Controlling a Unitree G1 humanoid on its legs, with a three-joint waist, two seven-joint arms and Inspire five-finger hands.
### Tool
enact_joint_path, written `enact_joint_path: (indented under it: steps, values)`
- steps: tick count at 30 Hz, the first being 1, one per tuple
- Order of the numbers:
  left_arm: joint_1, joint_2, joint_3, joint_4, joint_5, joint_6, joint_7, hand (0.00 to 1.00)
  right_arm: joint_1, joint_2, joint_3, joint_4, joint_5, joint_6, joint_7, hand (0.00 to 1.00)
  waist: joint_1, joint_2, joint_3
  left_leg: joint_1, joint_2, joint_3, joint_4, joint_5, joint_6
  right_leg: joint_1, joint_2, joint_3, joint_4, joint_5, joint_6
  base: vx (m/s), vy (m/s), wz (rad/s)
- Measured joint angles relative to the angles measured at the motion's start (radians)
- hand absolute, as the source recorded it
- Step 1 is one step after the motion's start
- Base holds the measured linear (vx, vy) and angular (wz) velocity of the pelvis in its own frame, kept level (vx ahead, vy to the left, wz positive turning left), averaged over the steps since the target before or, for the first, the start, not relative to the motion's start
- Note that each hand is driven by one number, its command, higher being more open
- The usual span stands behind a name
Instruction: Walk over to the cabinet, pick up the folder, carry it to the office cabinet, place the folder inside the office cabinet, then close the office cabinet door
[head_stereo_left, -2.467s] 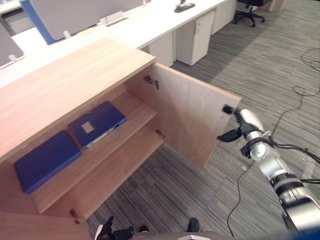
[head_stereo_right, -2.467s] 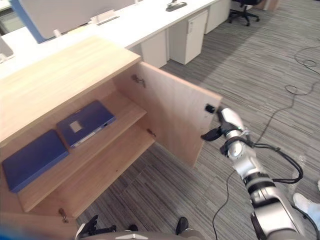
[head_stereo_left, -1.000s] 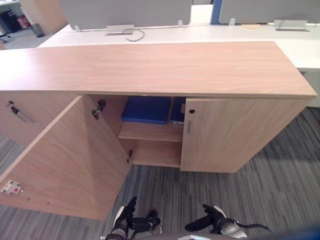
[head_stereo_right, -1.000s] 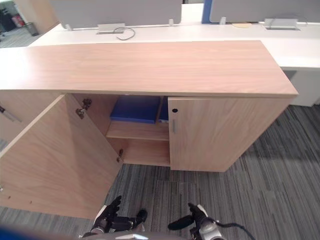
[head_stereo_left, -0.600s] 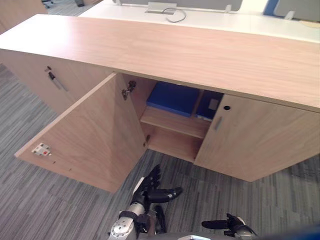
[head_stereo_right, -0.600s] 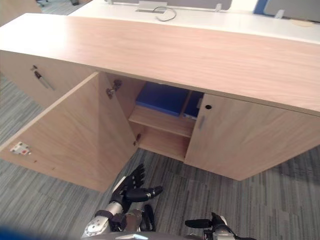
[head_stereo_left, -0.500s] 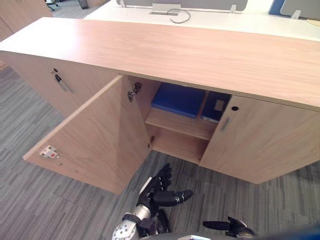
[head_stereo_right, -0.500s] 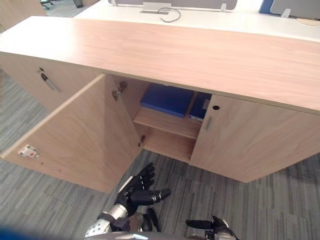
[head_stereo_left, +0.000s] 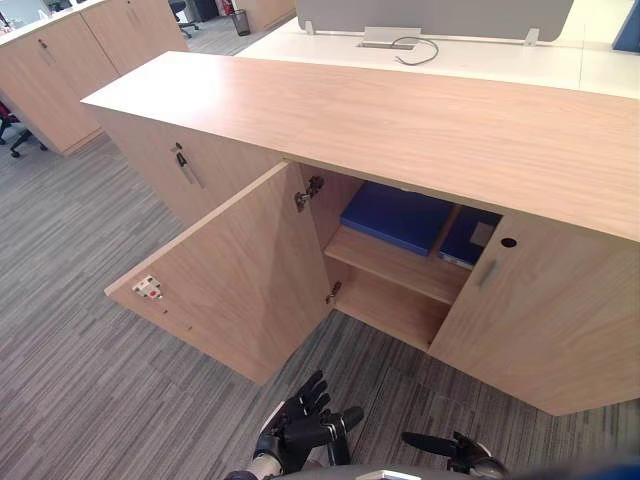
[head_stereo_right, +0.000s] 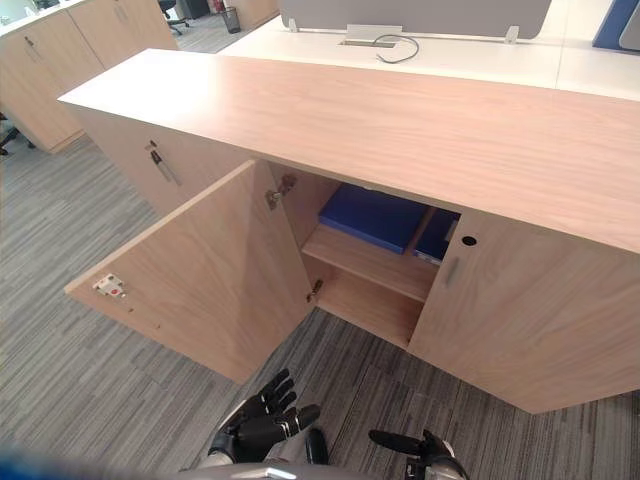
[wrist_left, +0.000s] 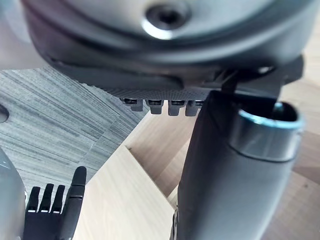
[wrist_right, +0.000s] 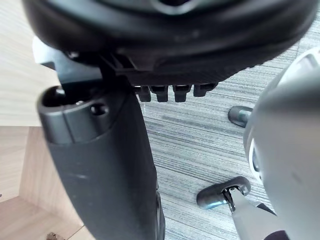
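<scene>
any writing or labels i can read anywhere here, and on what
No text here can be read.
White label on the blue folder on the cabinet's shelf: too small to read, no letters can be made out.
White plate with red marks at the edge of the open door: too small to read.

Office cabinet (head_stereo_left: 400, 120): left door (head_stereo_left: 240, 270) stands wide open, swung toward the near left. Right door (head_stereo_left: 540, 320) is shut or nearly so. On the upper shelf (head_stereo_left: 400, 268) lies a blue folder (head_stereo_left: 398, 216). A second blue folder (head_stereo_left: 470, 235) lies just right of it, partly behind the right door. Left hand (head_stereo_left: 300, 425) is low at the near edge, fingers straight and spread. Right hand (head_stereo_left: 450, 450) is to its right.
</scene>
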Motion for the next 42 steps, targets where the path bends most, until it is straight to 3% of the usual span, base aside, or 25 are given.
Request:
enact_joint_path:
  steps: [4, 9, 11, 13, 15, 18, 20, 23, 26, 33, 42]
  values:
    - [0.015, -0.042, 0.137, 0.057, -0.002, -0.006, 0.003, 1.0, 0.029, 0.009, 0.0, -0.012, 0.0, -0.001, -0.001, 1.0, 0.004, -0.006, 0.004, 0.004, -0.006, -0.019, 0.0, 0.0, 0.0, 0.016, -0.002, -0.018, 0.004, 0.001, 0.001, -0.01, -0.002, 0.15]
    - [0.007, -0.154, 0.365, 0.32, -0.05, -0.035, 0.028, 1.0, 0.049, 0.029, -0.002, -0.033, 0.026, -0.015, 0.009, 1.0, 0.011, -0.012, 0.008, 0.01, -0.01, -0.052, -0.001, -0.006, -0.008, 0.03, -0.004, -0.044, 0.026, 0.002, -0.002, -0.02, 0.006, 0.19]
    - [0.014, -0.167, 0.396, 0.373, -0.044, -0.032, 0.038, 1.0, 0.056, 0.04, -0.003, -0.045, 0.045, -0.02, 0.012, 1.0, 0.012, -0.017, 0.011, 0.013, -0.01, -0.057, -0.001, -0.01, -0.007, 0.035, -0.004, -0.048, 0.028, 0.005, -0.007, -0.02, 0.017, 0.1]
    - [0.005, -0.205, 0.447, 0.421, 0.004, -0.015, 0.044, 1.0, 0.068, 0.047, -0.003, -0.066, 0.09, -0.026, 0.011, 1.0, 0.014, -0.024, 0.016, 0.016, -0.01, -0.055, -0.001, -0.016, -0.006, 0.037, -0.004, -0.053, 0.027, 0.009, -0.014, -0.01, 0.011, -0.02]
    - [-0.018, -0.282, 0.571, 0.435, 0.072, -0.006, 0.069, 1.0, 0.079, 0.063, -0.043, -0.081, 0.121, -0.03, 0.01, 1.0, 0.014, -0.037, 0.021, 0.018, -0.009, -0.049, -0.001, -0.02, -0.009, 0.039, -0.003, -0.055, 0.023, 0.012, -0.026, -0.02, 0.022, -0.07]
    - [-0.096, -0.318, 0.71, 0.43, 0.163, -0.008, 0.112, 1.0, 0.099, 0.089, -0.074, -0.111, 0.122, -0.029, 0.011, 1.0, 0.013, -0.058, 0.028, 0.019, -0.008, -0.033, -0.001, -0.024, -0.007, 0.038, -0.003, -0.054, 0.014, 0.012, -0.039, -0.02, 0.022, -0.14]
    - [-0.121, -0.329, 0.742, 0.366, 0.242, -0.009, 0.139, 1.0, 0.112, 0.097, -0.082, -0.131, 0.122, -0.027, 0.012, 1.0, 0.01, -0.064, 0.024, 0.021, -0.009, -0.03, -0.001, -0.028, -0.004, 0.038, -0.003, -0.051, 0.014, 0.014, -0.05, 0.0, 0.022, -0.08]
    - [-0.114, -0.336, 0.71, 0.152, 0.368, -0.009, 0.149, 1.0, 0.119, 0.1, -0.082, -0.138, 0.118, -0.02, 0.016, 1.0, 0.011, -0.075, 0.016, 0.025, -0.003, -0.009, -0.001, -0.033, -0.01, 0.024, -0.005, -0.026, 0.025, 0.022, -0.062, 0.01, 0.035, -0.18]
    - [-0.15, -0.321, 0.676, 0.031, 0.474, -0.018, 0.139, 1.0, 0.12, 0.099, -0.082, -0.143, 0.117, -0.016, 0.022, 1.0, 0.006, -0.064, 0.005, 0.03, 0.005, -0.005, 0.0, -0.037, -0.015, 0.017, -0.004, -0.022, 0.039, 0.037, -0.08, 0.03, 0.03, -0.12]
    - [-0.298, -0.283, 0.748, 0.081, 0.602, -0.024, 0.177, 1.0, 0.116, 0.099, -0.077, -0.144, 0.076, -0.007, 0.045, 1.0, 0.003, -0.059, -0.018, 0.064, 0.025, 0.01, 0.0, -0.041, -0.021, 0.029, 0.007, -0.002, 0.055, 0.04, -0.082, 0.01, 0.002, -0.08]
    - [-0.307, -0.194, 0.804, 0.199, 0.707, -0.024, 0.227, 1.0, 0.114, 0.087, -0.055, -0.142, 0.074, -0.006, 0.062, 1.0, 0.005, -0.038, -0.03, 0.08, 0.071, 0.05, -0.001, -0.04, -0.057, 0.035, 0.051, 0.031, 0.028, 0.04, -0.082, -0.01, -0.035, -0.16]
